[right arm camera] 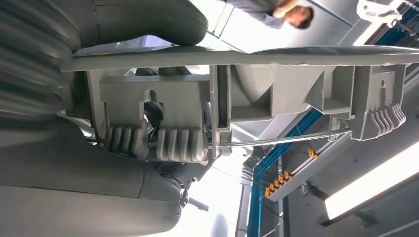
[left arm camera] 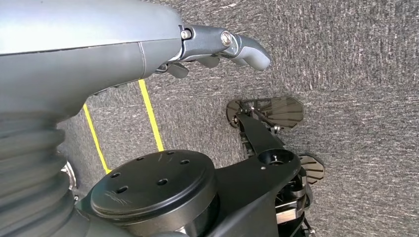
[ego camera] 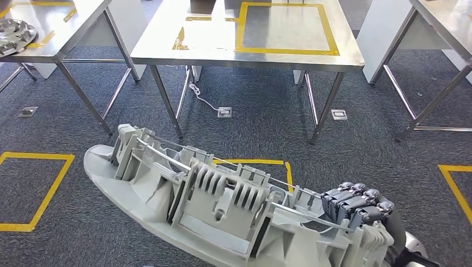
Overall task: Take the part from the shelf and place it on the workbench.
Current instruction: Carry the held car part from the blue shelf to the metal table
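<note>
A long grey plastic part [ego camera: 222, 206] is gripped at five o'clock by the right hand [ego camera: 356, 203], short of the workbench [ego camera: 250, 39] at twelve. At the left wrist, the left hand [left arm camera: 217, 47] is seen empty, fingers loosely apart, above carpet [left arm camera: 356, 74]. A person [right arm camera: 284, 12] is shown beyond the part at the right wrist.

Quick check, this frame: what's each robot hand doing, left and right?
Left robot hand: holds nothing; it is open.
Right robot hand: grips the long grey ribbed plastic part.

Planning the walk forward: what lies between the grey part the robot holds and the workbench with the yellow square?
In the head view, bare dark carpet, crossed by a yellow tape line, separates the grey part, held by the right hand, from the workbench.
</note>
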Action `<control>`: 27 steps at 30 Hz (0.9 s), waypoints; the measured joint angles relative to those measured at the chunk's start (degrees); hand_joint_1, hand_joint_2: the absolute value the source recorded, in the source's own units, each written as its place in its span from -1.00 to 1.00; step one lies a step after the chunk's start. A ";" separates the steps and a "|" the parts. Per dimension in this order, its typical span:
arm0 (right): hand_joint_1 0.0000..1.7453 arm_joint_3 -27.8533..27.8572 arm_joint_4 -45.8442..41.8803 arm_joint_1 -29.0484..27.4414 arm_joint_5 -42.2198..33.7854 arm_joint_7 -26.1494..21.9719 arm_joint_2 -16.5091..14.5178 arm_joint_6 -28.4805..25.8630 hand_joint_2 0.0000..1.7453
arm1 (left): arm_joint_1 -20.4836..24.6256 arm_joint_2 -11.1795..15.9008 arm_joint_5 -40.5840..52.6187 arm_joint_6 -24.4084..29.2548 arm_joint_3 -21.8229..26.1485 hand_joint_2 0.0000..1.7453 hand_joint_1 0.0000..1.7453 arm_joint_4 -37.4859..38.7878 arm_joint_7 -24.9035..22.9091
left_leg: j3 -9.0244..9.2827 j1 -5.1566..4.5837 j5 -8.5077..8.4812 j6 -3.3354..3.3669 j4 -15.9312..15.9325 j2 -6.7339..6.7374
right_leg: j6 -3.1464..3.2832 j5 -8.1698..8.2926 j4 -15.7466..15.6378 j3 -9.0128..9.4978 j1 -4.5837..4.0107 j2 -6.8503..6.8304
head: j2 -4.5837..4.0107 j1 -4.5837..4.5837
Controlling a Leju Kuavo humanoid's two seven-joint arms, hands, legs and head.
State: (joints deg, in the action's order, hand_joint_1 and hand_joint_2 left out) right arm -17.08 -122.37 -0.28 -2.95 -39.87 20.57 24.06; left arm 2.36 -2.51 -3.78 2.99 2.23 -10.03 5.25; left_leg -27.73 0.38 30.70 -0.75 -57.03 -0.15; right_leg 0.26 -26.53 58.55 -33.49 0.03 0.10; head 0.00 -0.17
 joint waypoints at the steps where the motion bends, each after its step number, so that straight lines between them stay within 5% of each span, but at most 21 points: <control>1: 1.00 0.22 0.04 -0.03 -0.06 0.00 0.00 -0.03 1.00 | 0.00 -0.03 0.00 -0.02 0.00 1.00 -1.00 0.00 -0.03 | 0.00 0.00 0.00 0.00 0.00 0.00 | 0.00 0.00 0.00 0.00 0.00 0.00 | 0.00 0.00; 27: 1.00 0.69 5.03 3.75 -0.19 0.00 -2.96 1.12 1.00 | 0.41 -0.31 -0.31 0.14 0.25 1.00 -1.00 0.00 -1.39 | -0.02 0.00 0.00 0.00 0.00 0.00 | -0.01 0.00 0.00 0.00 0.00 0.00 | 0.00 0.00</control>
State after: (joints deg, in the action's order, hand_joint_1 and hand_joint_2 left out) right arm -16.38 -117.34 3.47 -3.14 -39.87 17.61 25.17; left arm 2.77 -2.82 -4.09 3.13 2.48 -10.03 3.86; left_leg -27.75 0.38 30.70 -0.75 -57.02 -0.15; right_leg 0.25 -26.53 58.54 -33.49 0.03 0.10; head 0.00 -0.17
